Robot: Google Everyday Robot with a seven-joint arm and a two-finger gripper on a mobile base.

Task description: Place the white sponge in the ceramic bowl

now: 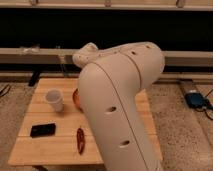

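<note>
The ceramic bowl (76, 98) shows only as a thin orange-red sliver of rim at the left edge of my big white arm (120, 105), which fills the middle of the view and covers the rest of it. The white sponge is hidden behind the arm. My gripper is out of sight behind the arm, somewhere over the middle of the wooden table (50, 150).
A translucent whitish cup (54, 99) stands left of the bowl. A black phone (42, 130) lies at the front left, with a red chili pepper (80, 140) to its right. A blue device (196, 100) lies on the floor at right.
</note>
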